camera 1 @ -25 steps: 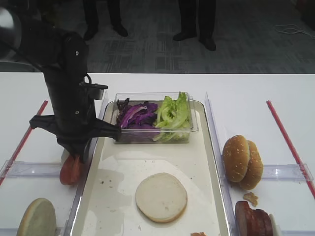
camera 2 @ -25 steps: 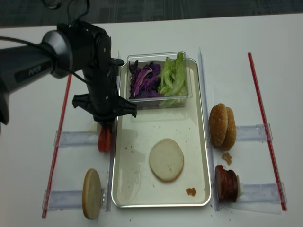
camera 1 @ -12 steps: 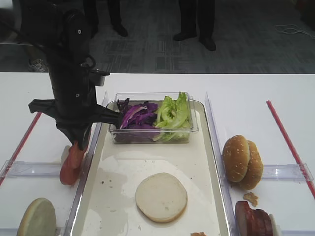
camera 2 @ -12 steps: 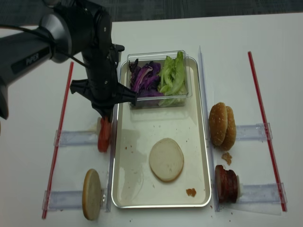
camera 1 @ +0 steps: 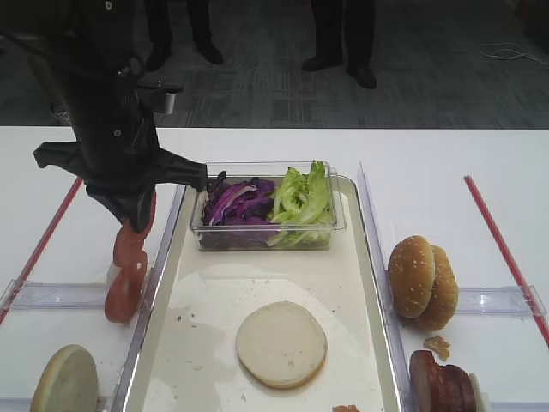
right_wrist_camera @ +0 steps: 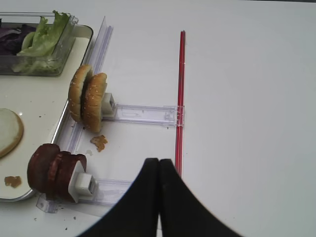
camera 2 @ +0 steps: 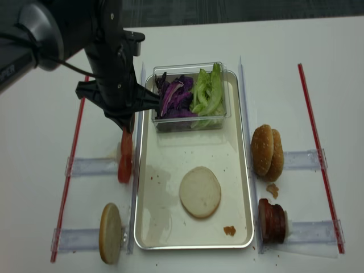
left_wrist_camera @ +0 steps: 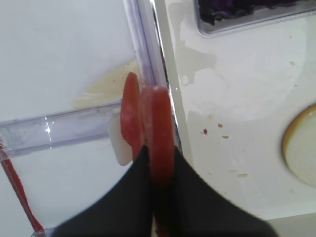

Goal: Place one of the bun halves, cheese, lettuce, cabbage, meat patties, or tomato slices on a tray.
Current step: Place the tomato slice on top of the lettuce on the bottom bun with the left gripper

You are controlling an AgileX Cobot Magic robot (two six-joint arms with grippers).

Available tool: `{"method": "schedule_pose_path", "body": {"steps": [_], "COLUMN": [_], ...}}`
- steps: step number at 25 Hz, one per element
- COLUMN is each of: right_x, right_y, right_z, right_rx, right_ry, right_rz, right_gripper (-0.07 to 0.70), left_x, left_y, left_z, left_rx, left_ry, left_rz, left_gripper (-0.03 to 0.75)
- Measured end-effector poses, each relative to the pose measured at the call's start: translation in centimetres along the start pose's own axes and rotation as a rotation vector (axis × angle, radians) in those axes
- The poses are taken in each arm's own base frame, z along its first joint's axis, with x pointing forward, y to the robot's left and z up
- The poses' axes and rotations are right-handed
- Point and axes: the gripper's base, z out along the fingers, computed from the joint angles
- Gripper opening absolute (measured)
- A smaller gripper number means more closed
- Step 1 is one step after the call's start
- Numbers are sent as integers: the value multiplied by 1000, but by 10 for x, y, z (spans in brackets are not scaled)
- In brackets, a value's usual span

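- I am seeing the left claw (left_wrist_camera: 157, 185) pinching one of the tomato slices (left_wrist_camera: 157, 129) on edge, lifted above the rest of the red stack (camera 1: 124, 287), which is sitting just outside the tray's (camera 1: 364, 275) left rim.
- The held slice is hanging over that rim line in the left wrist view, with the clear divider strip (left_wrist_camera: 59, 133) running off to the left beneath it.
- Inside the tray, one pale bun half (camera 1: 281, 343) is lying flat near the front; the bare floor between it and the clear tub (camera 1: 268, 206) of lettuce (camera 1: 302, 199) and cabbage (camera 1: 238, 204) is giving me open room.
- The right wrist view is showing the right claw (right_wrist_camera: 159, 170) partly open and empty, hovering over bare surface (right_wrist_camera: 247, 123) right of the tray, near the seeded buns (right_wrist_camera: 89, 98) and meat patties (right_wrist_camera: 54, 168).
- The overhead view and the exterior high view are showing another bun half (camera 2: 110, 233) standing on edge at the front left.
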Motion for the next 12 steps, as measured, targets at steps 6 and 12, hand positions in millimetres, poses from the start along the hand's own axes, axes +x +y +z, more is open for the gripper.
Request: {"method": "schedule_pose_path", "body": {"steps": [6, 12], "right_x": [0, 0], "right_y": [0, 0], "right_z": [0, 0], "right_rx": [0, 0], "right_ry": [0, 0], "right_rz": [2, 2], "right_gripper": [133, 133], "left_x": [14, 31], "left_y": [-11, -20], "left_z": [-17, -13], "left_rx": [35, 91], "left_ry": [-27, 21], "left_rz": [38, 59], "left_gripper": [12, 12]}}
